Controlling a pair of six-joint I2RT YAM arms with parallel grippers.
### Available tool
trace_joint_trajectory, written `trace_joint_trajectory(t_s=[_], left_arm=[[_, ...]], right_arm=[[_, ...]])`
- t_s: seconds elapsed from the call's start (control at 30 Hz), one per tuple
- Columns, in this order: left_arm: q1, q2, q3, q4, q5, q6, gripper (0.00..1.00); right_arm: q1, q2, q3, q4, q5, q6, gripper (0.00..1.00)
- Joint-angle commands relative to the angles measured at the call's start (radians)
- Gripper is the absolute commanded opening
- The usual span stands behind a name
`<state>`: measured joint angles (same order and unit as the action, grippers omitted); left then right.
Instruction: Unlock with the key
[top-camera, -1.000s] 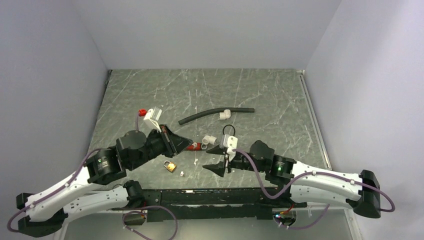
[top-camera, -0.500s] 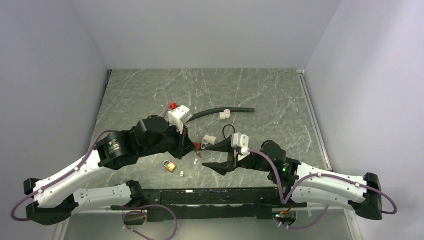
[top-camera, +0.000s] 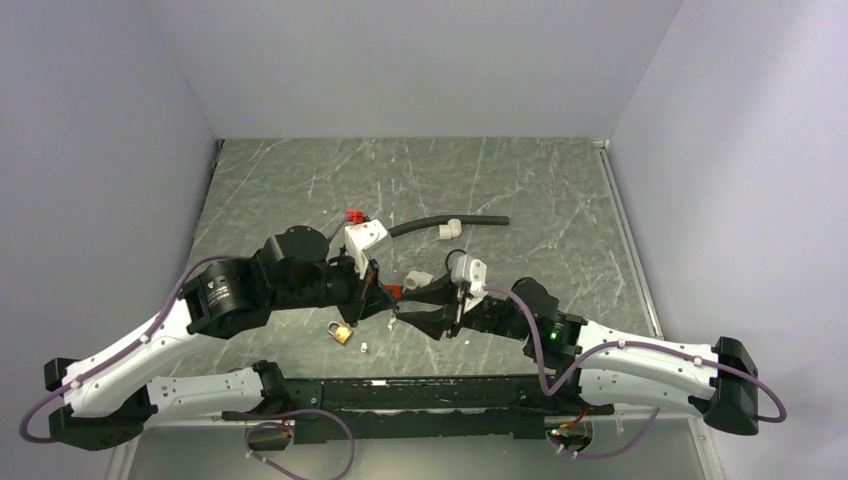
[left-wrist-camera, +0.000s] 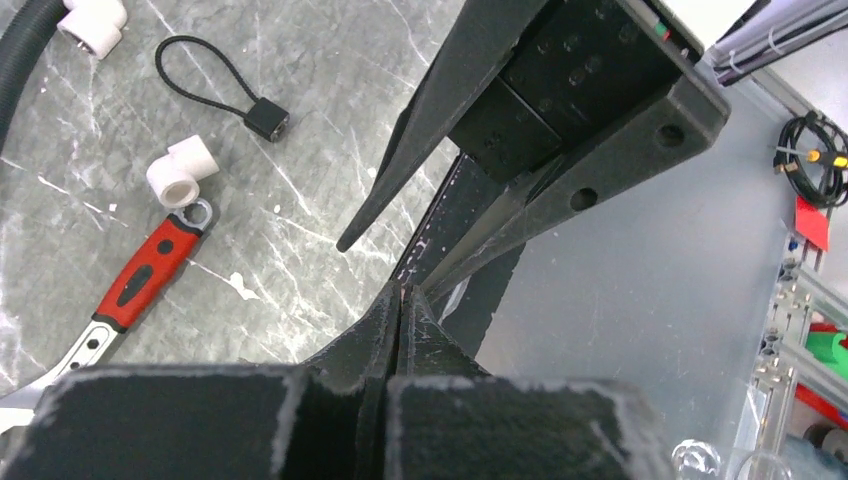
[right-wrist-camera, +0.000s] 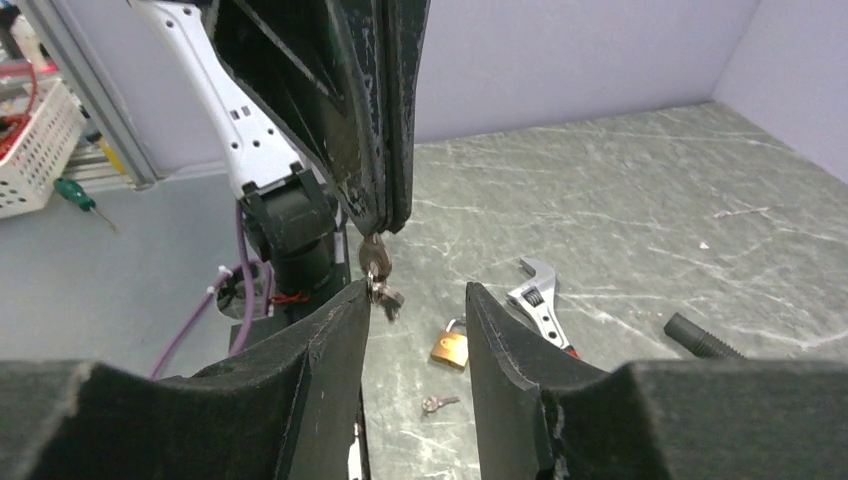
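Because the key (right-wrist-camera: 374, 257) is tiny, thin metal, I judge it stiff, light and slick, prone to swivel. It dangles above the table (right-wrist-camera: 640, 200) from the left claw (right-wrist-camera: 386, 222), which is pressed together on its top. The right claw (right-wrist-camera: 415, 300) is spread just below. Best pinched across its flat faces, with the blade left free for the padlock (right-wrist-camera: 450, 348).

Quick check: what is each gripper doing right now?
Left gripper: closed, holding the key at its tips.
Right gripper: open, holding nothing.
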<state>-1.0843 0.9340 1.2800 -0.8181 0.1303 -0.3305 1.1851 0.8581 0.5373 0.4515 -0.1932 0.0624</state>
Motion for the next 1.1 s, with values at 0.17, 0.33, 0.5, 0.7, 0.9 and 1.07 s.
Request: trace_joint_trajectory(t_s=[0.17, 0.33, 0.5, 0.7, 0.9, 1.07], left_arm=[[-0.003, 0.000, 0.064, 0.009, 0.083, 0.083, 0.00], [-0.003, 0.007, 0.071, 0.013, 0.087, 0.096, 0.00], [-0.003, 0.014, 0.076, 0.008, 0.093, 0.103, 0.00], [-0.003, 0.017, 0.078, 0.006, 0.094, 0.109, 0.00], [-0.003, 0.015, 0.073, 0.009, 0.099, 0.112, 0.00], [-0.004, 0.013, 0.069, 0.012, 0.107, 0.121, 0.00]], right_arm=[[-0.008, -0.012, 0.004, 0.124, -0.089, 0.051, 0.38], [-0.009, 0.017, 0.013, 0.137, -0.108, 0.068, 0.32], [-0.009, 0.020, 0.016, 0.148, -0.111, 0.074, 0.31], [-0.010, 0.017, 0.022, 0.147, -0.131, 0.083, 0.30], [-0.010, 0.012, 0.023, 0.145, -0.149, 0.089, 0.29], [-0.011, 0.012, 0.028, 0.150, -0.173, 0.100, 0.29]])
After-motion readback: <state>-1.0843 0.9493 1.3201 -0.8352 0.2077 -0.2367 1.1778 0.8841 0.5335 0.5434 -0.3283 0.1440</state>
